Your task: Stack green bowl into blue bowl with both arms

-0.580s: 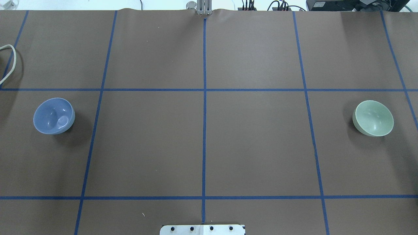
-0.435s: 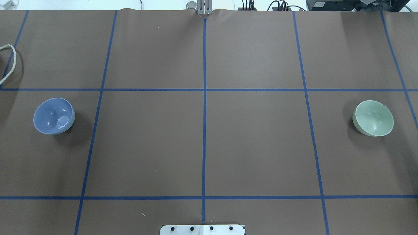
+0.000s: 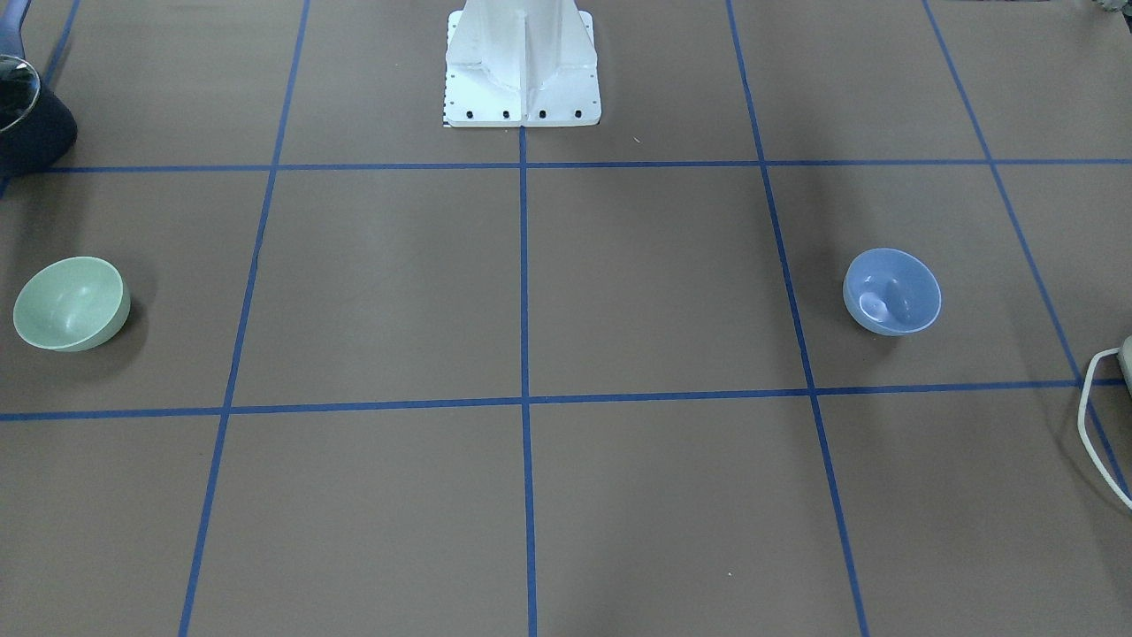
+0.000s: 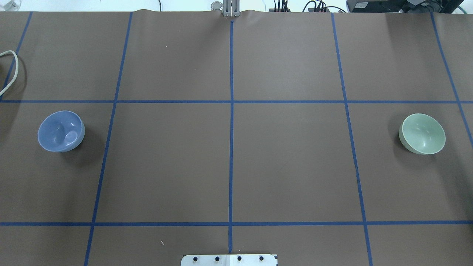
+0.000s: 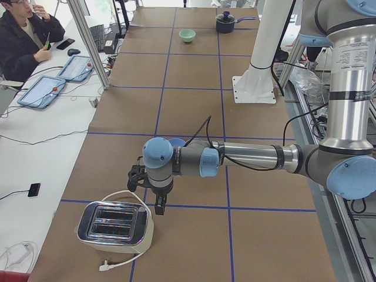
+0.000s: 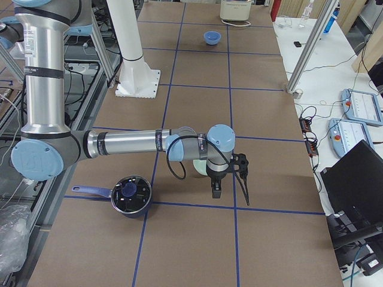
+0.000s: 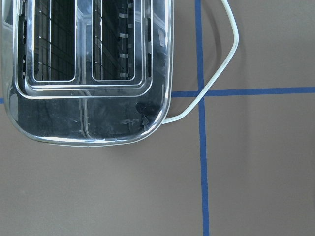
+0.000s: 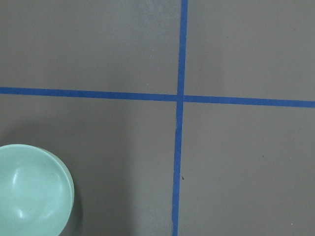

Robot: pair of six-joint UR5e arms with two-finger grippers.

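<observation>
Left black two-finger gripper [image 5: 159, 204] and right gripper [image 6: 216, 190] are pointed down, forearms [image 5: 252, 155] held level; closure cannot be told. Round glossy mint-green bowl [image 4: 422, 133] is placed right of white pedestal [image 3: 522, 66], periwinkle-blue bowl [image 4: 61, 131] left.

The counter [image 4: 288, 166] is brown, ruled into squares by blue tape [image 4: 231, 147]. On it stand the blue bowl [image 4: 61, 130] and the green bowl [image 4: 422, 133] — well apart, at opposite ends. Also a white pedestal [image 3: 522, 80], a chrome toaster [image 5: 114, 223] with its white cord [image 3: 1092, 425], and a dark saucepan [image 6: 130, 195] near the green bowl.
</observation>
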